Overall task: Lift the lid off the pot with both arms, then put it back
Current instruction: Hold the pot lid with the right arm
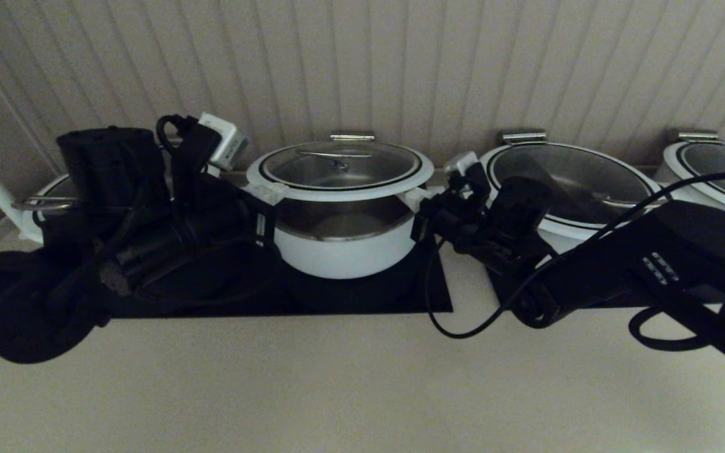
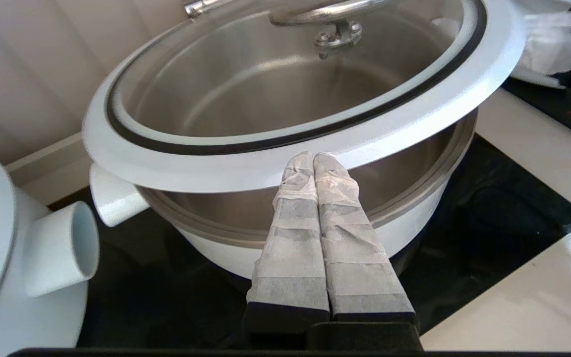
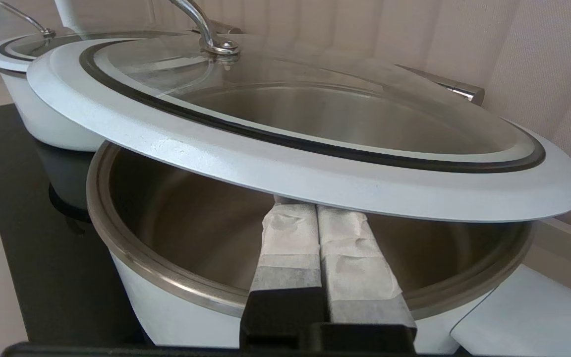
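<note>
The lid (image 1: 340,171) hangs clear of the pot (image 1: 343,242), with a gap between its white rim and the pot's steel lip on every visible side. It sits roughly level above the pot, near the middle of the worktop's (image 1: 312,384) far edge, close to the ribbed wall (image 1: 400,63).

The left gripper (image 2: 314,159) is in front of the lid's rim on the pot's left side. Its taped jaws are pressed together side by side, and their tips show in front of the white rim's outer face, so the lid does not rest on them. The right gripper (image 3: 315,208) is on the opposite side: jaws together, tips tucked beneath the rim, over the open pot mouth.

The pot stands on a black hob panel (image 1: 400,296) set into the worktop. One of its short white side stubs (image 2: 114,198) shows under the raised rim in the left wrist view. The lid's curved steel handle (image 3: 201,29) is on top of the glass, untouched by either gripper.

A wider lidded pot (image 1: 573,189) stands to the right along the far edge, another (image 1: 721,176) sits towards the far right corner, and a further white pot (image 2: 28,258) is just left of the task pot.
</note>
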Robot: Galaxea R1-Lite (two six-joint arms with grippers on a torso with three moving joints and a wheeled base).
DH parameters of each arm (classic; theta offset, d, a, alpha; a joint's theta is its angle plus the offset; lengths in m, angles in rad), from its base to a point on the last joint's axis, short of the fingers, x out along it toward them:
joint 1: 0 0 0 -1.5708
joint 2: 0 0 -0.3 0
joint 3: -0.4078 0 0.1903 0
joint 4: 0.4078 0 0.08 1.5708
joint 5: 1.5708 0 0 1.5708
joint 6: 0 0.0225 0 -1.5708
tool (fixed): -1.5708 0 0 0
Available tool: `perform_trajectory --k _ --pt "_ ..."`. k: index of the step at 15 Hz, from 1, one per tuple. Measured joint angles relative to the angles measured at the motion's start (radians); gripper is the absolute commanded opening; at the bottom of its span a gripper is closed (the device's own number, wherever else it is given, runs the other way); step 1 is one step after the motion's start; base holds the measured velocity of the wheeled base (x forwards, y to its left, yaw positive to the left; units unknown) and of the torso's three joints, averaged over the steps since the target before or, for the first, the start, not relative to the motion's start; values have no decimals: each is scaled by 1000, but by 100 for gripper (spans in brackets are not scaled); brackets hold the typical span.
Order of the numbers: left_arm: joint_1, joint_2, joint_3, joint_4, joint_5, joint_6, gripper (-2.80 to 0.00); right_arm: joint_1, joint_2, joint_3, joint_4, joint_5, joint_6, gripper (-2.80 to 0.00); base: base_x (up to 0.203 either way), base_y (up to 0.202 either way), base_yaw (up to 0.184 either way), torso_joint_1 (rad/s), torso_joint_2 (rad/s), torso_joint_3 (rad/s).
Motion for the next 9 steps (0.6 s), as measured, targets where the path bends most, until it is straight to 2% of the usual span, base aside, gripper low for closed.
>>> perform_trajectory --k 9 --pt "-3 -101 117 0 -10 -6 -280 0 0 -2 7 -2 -1 -280 0 0 0 0 0 0"
